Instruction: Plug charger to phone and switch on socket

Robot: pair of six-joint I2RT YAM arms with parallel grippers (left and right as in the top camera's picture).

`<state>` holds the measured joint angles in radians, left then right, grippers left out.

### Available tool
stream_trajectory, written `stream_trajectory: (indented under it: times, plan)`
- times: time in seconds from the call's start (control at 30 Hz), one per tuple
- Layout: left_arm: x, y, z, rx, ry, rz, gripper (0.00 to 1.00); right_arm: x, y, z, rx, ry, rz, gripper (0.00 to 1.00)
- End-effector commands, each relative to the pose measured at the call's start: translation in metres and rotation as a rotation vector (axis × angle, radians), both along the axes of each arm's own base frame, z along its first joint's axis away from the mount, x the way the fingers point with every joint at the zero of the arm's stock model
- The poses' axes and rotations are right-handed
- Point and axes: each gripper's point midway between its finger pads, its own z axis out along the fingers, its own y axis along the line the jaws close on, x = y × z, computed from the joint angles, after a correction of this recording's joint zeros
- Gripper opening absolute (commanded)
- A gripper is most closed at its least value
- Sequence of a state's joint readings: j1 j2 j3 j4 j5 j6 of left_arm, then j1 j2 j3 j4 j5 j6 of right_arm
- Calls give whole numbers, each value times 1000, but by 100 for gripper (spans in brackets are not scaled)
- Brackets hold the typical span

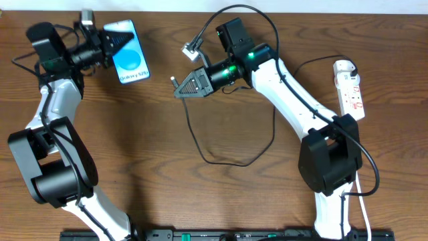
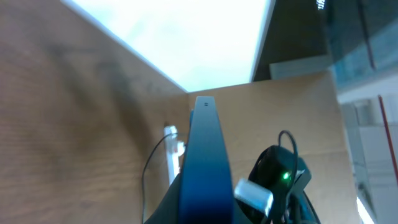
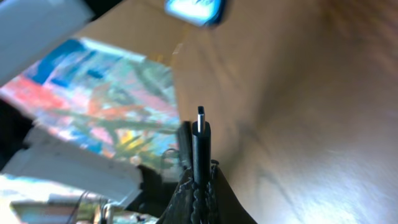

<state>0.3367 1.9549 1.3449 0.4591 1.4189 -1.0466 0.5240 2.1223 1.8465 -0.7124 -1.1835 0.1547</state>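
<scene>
At the far left of the overhead view my left gripper [image 1: 114,42] is shut on one end of the phone [image 1: 128,53], whose blue screen faces up. From the left wrist the phone [image 2: 205,162] shows edge-on between the jaws of the left gripper [image 2: 205,208]. My right gripper [image 1: 180,88] is shut on the charger plug [image 1: 174,80], about a hand's width to the right of the phone. In the right wrist view the plug [image 3: 200,140] sticks up from the shut right gripper [image 3: 200,182], its metal tip pointing towards the phone [image 3: 196,9]. The socket [image 1: 350,87] lies at the far right.
The black charger cable [image 1: 200,150] loops over the middle of the table and up behind the right arm. A grey camera with a black lead sits beside the right wrist. The socket's white cord [image 1: 364,201] runs down the right side towards the front edge.
</scene>
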Motion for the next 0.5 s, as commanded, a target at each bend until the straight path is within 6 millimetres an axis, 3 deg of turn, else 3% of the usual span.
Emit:
stream_trajectory:
  times: [0.0,0.23,0.47]
  plan:
    - [0,-4,32,-101,77,-18,7,-20,9,10,65,35,81,1]
    - [4,-15,81,-158,-57,23,7,-30,29,17,79,49,101,1]
    - [11,-24,89,-207,-42,48,7,-22,34,37,154,39,110,1]
